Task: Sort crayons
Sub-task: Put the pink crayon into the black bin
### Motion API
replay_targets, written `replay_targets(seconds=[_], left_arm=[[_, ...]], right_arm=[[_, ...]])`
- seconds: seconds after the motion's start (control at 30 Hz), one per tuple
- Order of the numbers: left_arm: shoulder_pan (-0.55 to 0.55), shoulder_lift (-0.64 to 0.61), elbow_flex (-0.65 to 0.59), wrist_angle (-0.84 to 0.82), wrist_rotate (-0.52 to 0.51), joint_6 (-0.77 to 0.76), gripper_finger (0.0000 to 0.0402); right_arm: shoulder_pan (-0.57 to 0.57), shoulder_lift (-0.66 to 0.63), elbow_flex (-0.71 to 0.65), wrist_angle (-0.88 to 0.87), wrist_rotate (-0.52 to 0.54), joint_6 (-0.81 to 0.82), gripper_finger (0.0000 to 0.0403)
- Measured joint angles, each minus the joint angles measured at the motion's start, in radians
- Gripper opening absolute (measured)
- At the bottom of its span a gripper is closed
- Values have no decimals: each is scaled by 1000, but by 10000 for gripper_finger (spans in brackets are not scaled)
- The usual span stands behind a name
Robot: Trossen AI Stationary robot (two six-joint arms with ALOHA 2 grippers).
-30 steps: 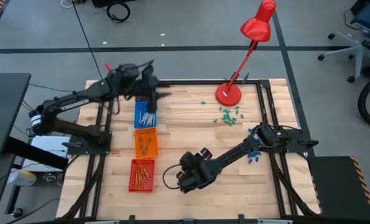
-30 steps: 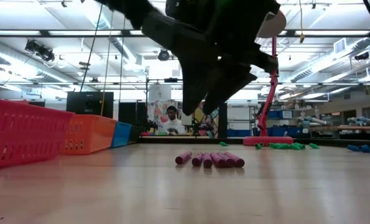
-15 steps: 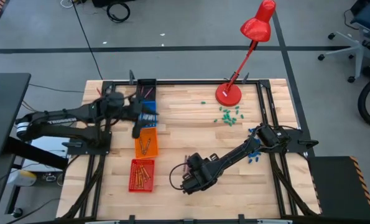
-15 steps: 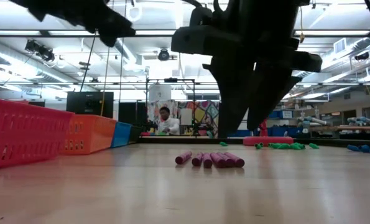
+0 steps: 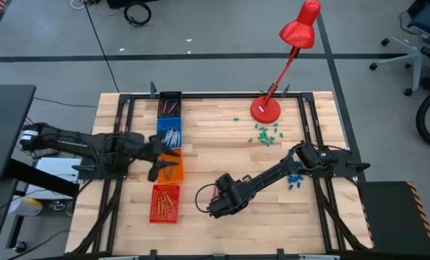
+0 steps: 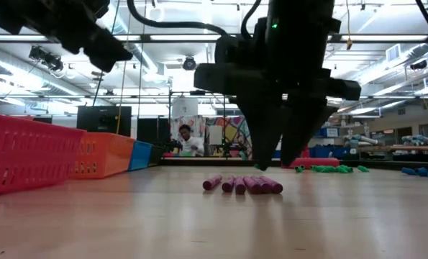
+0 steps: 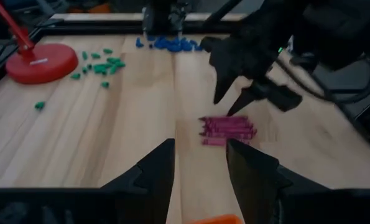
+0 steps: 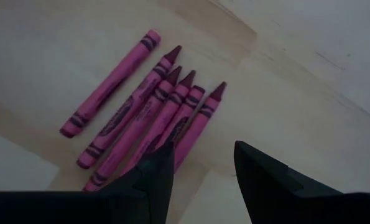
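Several magenta crayons [image 8: 153, 106] lie side by side on the wooden table, also seen in the low view [image 6: 242, 185] and the left wrist view [image 7: 228, 129]. My right gripper [image 6: 275, 155] hangs just above them, fingers pointing down and open [image 8: 203, 168], touching nothing. My left gripper [image 5: 164, 160] stands open over the orange bin [image 5: 170, 170] at the table's left, nothing between its fingers [image 7: 200, 165]. Grey crayons lie in the blue bin [image 5: 170, 135], and more sticks lie in the red bin [image 5: 164, 202].
A black bin [image 5: 170, 105] stands at the far end of the bin row. The red lamp's base [image 5: 265, 110] sits at the far right, with green bits [image 5: 265, 133] beside it and blue bits [image 5: 294, 179] under the right arm. Bare wood lies around the magenta crayons.
My left gripper has swung from over the far bins toward the table's near and left edges and has sunk, ending over the orange bin. My right gripper has turned about its wrist above the magenta crayons and come a little lower. The crayons have not moved.
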Motion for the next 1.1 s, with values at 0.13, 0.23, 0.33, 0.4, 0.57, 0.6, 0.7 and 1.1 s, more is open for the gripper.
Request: replay_targets(seconds=[0.13, 0.23, 0.33, 0.4, 0.57, 0.6, 0.7, 1.1], left_arm=[[-54, 0, -20, 10, -46, -25, 157], [-95, 0, -30, 15, -67, -51, 157], [-138, 0, -46, 21, -97, -70, 157], [-162, 0, -59, 31, -116, -78, 157], [-201, 0, -69, 25, -154, -88, 157], [-204, 0, -69, 25, -157, -88, 157], [-210, 0, -69, 32, -160, -88, 157], [-210, 1, -69, -3, -161, -71, 157]], right_arm=[[-3, 0, -16, 21, -1, -3, 171], [-7, 0, -37, 37, -10, 3, 171], [-7, 0, -59, 57, -10, 17, 171], [-7, 0, -66, 63, -21, 20, 171], [-7, -4, -76, 69, -69, 10, 171], [-7, -4, -76, 69, -82, -1, 170], [-8, -5, -76, 68, -114, -26, 157], [-8, -5, -76, 86, -143, -116, 34]])
